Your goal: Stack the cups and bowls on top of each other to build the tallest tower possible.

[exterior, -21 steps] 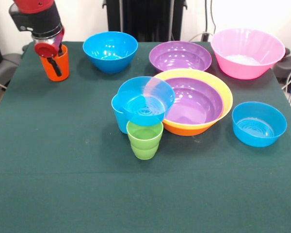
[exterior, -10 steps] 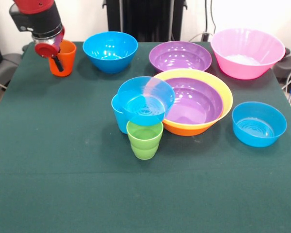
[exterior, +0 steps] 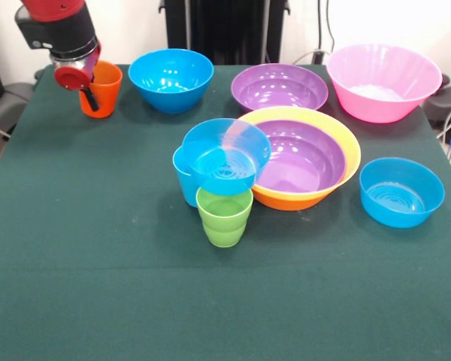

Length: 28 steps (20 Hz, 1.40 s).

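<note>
We log the bench (exterior: 98, 301) first: green cloth, carrying all the pieces. Largest on it is the pink bowl (exterior: 383, 81) at the far right corner, upright and standing alone. Next, the orange-yellow bowl (exterior: 344, 162) sits near the middle, with one purple bowl (exterior: 297, 158) nested inside it; the second purple bowl (exterior: 279, 87) stands just behind that pair, apart from the pink one. We count three blue bowls: one (exterior: 171, 79) at the far side left of the purple bowl, one (exterior: 401, 192) alone at the right edge of the group, and one (exterior: 225, 156) tilted toward the camera, resting on the light blue cup (exterior: 184, 184) and leaning at the rim of the orange-yellow bowl. The green cup (exterior: 225, 216) stands upright directly in front of that tilted bowl; we cannot tell whether its rim touches the bowl. The orange cup (exterior: 103, 90) is at the far left corner, tipped slightly and still resting on the cloth. The red-and-black arm (exterior: 56, 26) comes down over it; the gripper (exterior: 89, 94) has its jaws clamped on the cup's near wall, one dark finger (exterior: 91, 104) visible on the outside of the cup.
</note>
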{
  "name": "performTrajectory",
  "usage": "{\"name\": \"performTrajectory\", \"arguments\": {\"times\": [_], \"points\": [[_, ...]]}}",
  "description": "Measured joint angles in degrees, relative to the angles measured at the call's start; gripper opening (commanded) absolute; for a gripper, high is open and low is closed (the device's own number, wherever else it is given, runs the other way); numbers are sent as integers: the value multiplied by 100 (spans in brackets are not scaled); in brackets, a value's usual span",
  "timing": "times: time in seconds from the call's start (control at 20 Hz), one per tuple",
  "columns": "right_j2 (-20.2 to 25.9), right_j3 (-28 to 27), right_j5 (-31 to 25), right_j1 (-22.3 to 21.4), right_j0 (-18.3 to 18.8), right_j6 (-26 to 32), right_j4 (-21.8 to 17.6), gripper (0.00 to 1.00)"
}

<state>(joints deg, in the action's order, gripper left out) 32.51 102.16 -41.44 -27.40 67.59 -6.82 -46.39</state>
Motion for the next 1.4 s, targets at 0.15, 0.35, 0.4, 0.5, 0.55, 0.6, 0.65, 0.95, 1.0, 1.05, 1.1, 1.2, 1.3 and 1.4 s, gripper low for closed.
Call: {"name": "performTrajectory", "arguments": {"times": [0.15, 0.35, 0.4, 0.5, 0.55, 0.6, 0.65, 0.95, 1.0, 1.05, 1.1, 1.2, 1.3, 1.4], "points": [[2, 1, 1, -41, -15, 0, 1, 0], [41, 1, 0, -215, -18, 0, 127, 0], [69, 2, -8, -285, -17, 0, 199, 0], [108, 3, -36, -384, -17, 0, 313, 0], [158, 2, -101, -502, -17, 0, 449, 0], [178, 4, -142, -555, -17, 0, 515, 0], [194, 3, -174, -595, -18, 0, 565, 0], [349, -38, -704, -995, -96, 0, 1108, 0], [367, -57, -789, -1042, -119, 0, 1196, 0], [374, -65, -823, -1061, -128, 0, 1232, 0], [394, -101, -937, -1124, -162, 0, 1358, 0], [421, -141, -1042, -1200, -201, 0, 1552, 0], [450, -161, -1099, -1275, -228, 0, 1769, 0], [473, -193, -1108, -1399, -287, -12, 2187, 0]]}}
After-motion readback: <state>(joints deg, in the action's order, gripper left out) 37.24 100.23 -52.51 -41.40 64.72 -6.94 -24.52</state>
